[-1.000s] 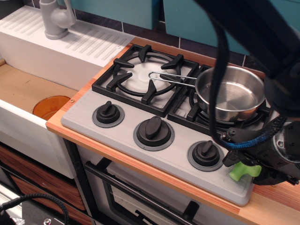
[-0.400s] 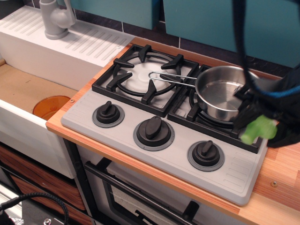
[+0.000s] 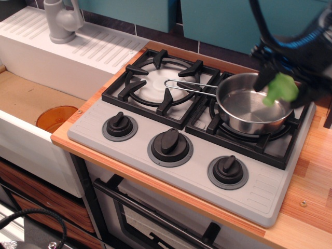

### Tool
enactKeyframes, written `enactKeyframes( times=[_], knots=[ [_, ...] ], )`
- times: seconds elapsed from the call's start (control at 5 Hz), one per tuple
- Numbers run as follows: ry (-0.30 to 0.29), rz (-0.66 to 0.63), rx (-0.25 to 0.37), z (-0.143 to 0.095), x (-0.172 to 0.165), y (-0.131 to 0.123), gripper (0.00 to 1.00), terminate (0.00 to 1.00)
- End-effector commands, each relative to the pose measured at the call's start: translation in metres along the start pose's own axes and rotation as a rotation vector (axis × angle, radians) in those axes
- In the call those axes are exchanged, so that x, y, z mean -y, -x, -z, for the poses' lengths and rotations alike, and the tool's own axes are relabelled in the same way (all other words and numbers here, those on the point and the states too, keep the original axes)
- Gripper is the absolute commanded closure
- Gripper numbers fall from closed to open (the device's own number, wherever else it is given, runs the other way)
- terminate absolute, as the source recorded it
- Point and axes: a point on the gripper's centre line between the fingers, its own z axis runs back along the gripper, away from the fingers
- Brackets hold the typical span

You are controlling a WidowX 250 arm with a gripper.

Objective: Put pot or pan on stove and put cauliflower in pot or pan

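Since the earlier frames I am carrying the cauliflower (image 3: 280, 89) up from the front right corner of the stove (image 3: 171, 122) and across, so it is now hanging over the far right rim of the pot (image 3: 253, 102), above its open mouth and not yet inside. My gripper (image 3: 282, 85) is staying clamped on the cauliflower, its dark fingers pressing on both sides of the lime-green floret. Beneath it the shiny pot is sitting on the right burner grate, its thin wire handle (image 3: 189, 86) reaching left over the edge of the left burner (image 3: 161, 80). Three black knobs (image 3: 170, 142) are lining the grey front strip of the stove. Black and blue cables (image 3: 290, 36) are trailing up from my wrist toward the teal wall. Off to the left, an orange disc (image 3: 56, 118) is lying in the sink (image 3: 31, 98), with a grey faucet (image 3: 62, 21) standing behind it. I am finding no readable brand, label or writing anywhere.
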Motion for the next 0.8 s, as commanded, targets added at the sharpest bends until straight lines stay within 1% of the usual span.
enactKeyframes(
  times=[0.0, 0.2, 0.4, 0.6],
  knots=[
    [0.064, -0.021, 0.08, 0.016, -0.013, -0.039, 1.0, 0.0],
    [0.063, -0.039, 0.05, 0.017, -0.012, -0.036, 0.0, 0.0],
    [0.063, -0.051, 0.022, 0.007, -0.01, -0.031, 0.0, 0.0],
    [0.065, -0.042, -0.007, -0.009, -0.015, -0.027, 0.0, 0.0]
  ],
)
